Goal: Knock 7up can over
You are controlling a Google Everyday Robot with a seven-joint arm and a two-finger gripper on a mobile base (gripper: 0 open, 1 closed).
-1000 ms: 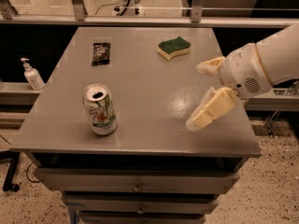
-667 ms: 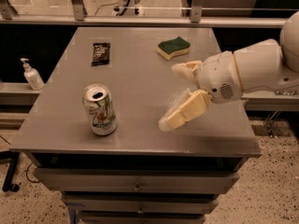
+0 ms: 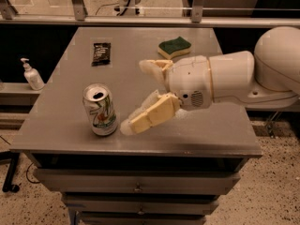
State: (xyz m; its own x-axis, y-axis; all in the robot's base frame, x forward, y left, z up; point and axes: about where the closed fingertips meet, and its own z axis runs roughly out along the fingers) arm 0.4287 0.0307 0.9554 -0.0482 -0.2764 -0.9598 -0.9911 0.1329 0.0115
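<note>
- 7up can [image 3: 100, 109] stands upright near the front edge of the table [image 3: 206, 135], left of middle. It is silver-white with green and red-orange graphics, and its top is opened.
- It lies at 9 o'clock from the gripper [image 3: 134, 96], just beside the lower fingertip. I cannot tell whether they touch.
- The two cream fingers [image 3: 154, 116] are spread wide, holding nothing.
- The white arm [image 3: 229, 76] reaches in from 3 o'clock, low over the tabletop.
- Farther back, a dark snack packet [image 3: 101, 53] lies at 12 o'clock from the can and a green sponge [image 3: 174, 47] at 1 o'clock.
</note>
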